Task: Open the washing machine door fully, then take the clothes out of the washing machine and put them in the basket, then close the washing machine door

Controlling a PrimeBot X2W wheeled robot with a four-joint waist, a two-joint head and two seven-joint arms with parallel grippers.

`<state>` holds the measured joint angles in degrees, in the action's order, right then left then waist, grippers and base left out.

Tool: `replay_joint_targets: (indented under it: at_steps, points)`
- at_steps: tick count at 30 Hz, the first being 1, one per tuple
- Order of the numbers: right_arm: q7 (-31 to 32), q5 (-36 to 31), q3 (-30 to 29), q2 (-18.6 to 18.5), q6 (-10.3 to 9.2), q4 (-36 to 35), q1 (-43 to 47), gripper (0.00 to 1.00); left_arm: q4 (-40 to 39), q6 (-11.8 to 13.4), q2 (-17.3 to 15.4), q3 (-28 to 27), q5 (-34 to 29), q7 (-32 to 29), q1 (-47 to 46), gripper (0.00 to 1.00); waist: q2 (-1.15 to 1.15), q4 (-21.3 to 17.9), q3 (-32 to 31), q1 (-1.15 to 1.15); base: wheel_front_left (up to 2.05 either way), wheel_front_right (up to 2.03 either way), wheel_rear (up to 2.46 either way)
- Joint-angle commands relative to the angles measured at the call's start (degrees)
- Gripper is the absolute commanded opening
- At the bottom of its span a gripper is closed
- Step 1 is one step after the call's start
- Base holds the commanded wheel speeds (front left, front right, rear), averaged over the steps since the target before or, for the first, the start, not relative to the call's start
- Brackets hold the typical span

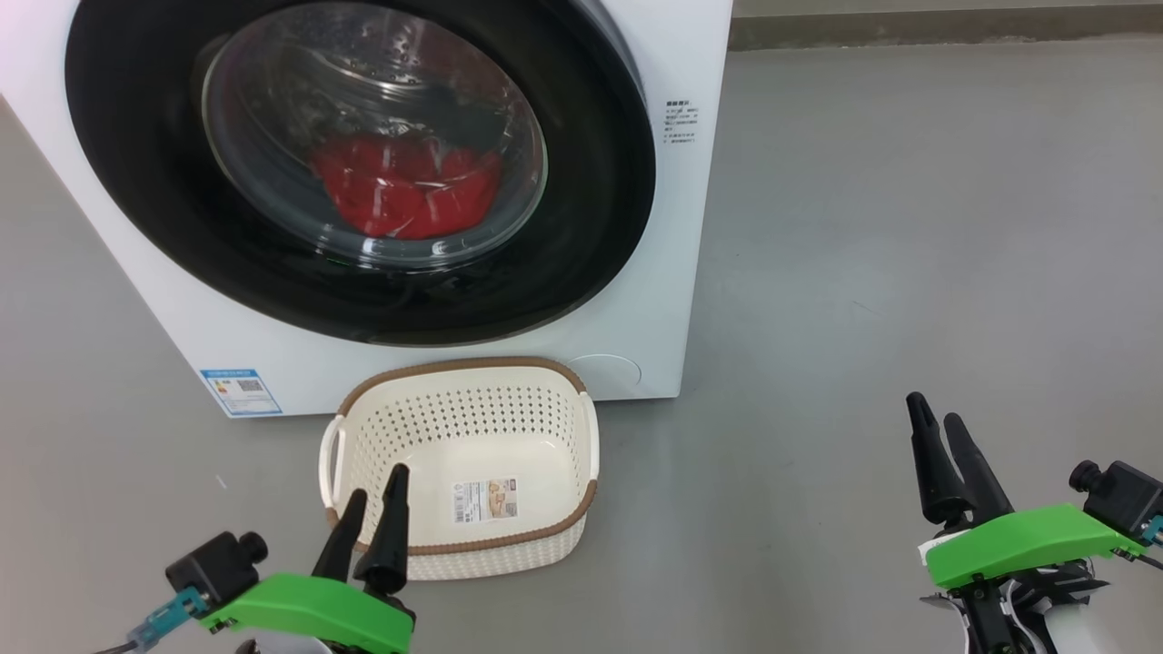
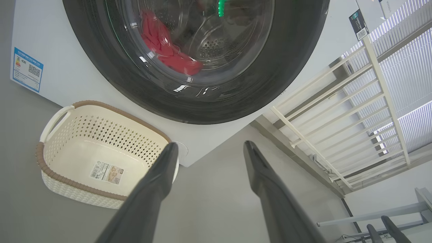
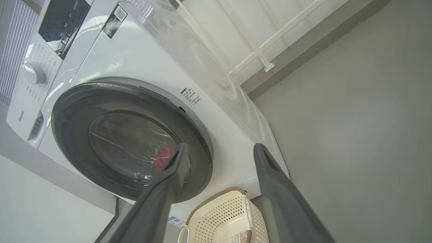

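The washing machine door (image 1: 136, 182) sits shut at the upper left of the head view, with the red clothes (image 1: 409, 195) behind its glass. The basket (image 1: 463, 368) stands just below it. My left gripper (image 1: 377, 482), at lower left, and my right gripper (image 1: 934, 410), at lower right, have their fingers parted and grip nothing.

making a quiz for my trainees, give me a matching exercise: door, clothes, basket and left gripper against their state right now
Things
1. washing machine door
2. clothes
3. basket
4. left gripper

States
a. fingers apart, holding nothing
b. closed, black-rimmed
c. red, behind the door
d. cream, no laundry in it

Pairs: 1-b, 2-c, 3-d, 4-a
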<state>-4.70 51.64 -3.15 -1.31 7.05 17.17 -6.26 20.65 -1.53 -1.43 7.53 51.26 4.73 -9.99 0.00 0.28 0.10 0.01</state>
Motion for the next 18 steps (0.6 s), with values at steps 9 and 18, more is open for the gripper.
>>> replay_joint_targets:
  at_steps: [9, 18]
  points:
    - [-2.3, -7.1, 0.9, -0.8, 0.27, -2.1, -3.9, 1.00, -0.7, 1.2, -1.1, -0.1, -7.2, 2.2, -4.9, 1.00, 0.00, 0.0, 0.1, -0.01, 0.00, 0.00, 0.00]
    - [-3.8, -12.9, 1.5, -1.0, 0.30, -2.4, -5.0, 1.00, -0.4, 1.9, -1.1, 0.7, -13.2, 3.7, -6.5, 1.00, 0.00, 0.0, 0.3, -0.01, 0.00, 0.00, 0.00]
